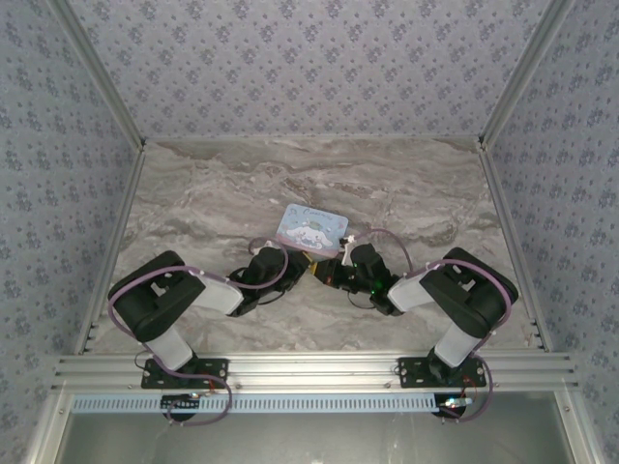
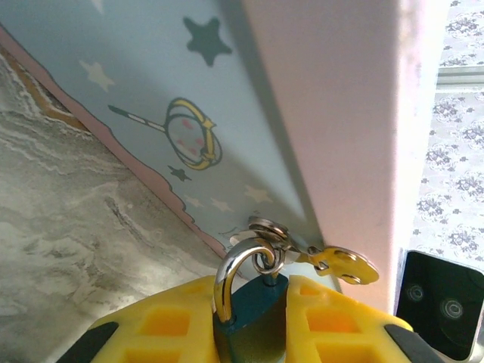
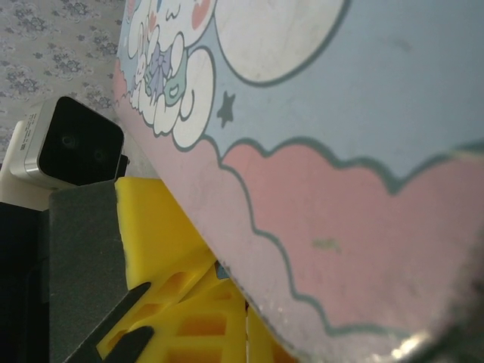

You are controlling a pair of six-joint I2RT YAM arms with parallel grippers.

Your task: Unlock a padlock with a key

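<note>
The teal padlock (image 2: 253, 329) stands upright between my left gripper's (image 2: 263, 306) yellow fingers (image 2: 162, 325), which are shut on its body. Its silver shackle (image 2: 227, 276) arches up to small metal rings (image 2: 265, 231) at the tin's edge. A brass-coloured tab (image 2: 344, 265) hangs off those rings. My right gripper (image 3: 246, 333) sits just under the tin, and its yellow fingers (image 3: 197, 333) meet at a thin seam. A sliver of teal (image 3: 221, 271) peeks out beside them. The key is hidden. In the top view both grippers (image 1: 308, 266) (image 1: 335, 273) meet at the tin's near edge.
The light-blue cartoon-printed tin (image 1: 311, 230) lies mid-table and looms close over both wrist cameras (image 2: 227, 113) (image 3: 340, 151). Marble tabletop (image 1: 242, 184) spreads around it. Patterned walls and metal rails (image 1: 309, 367) border the workspace.
</note>
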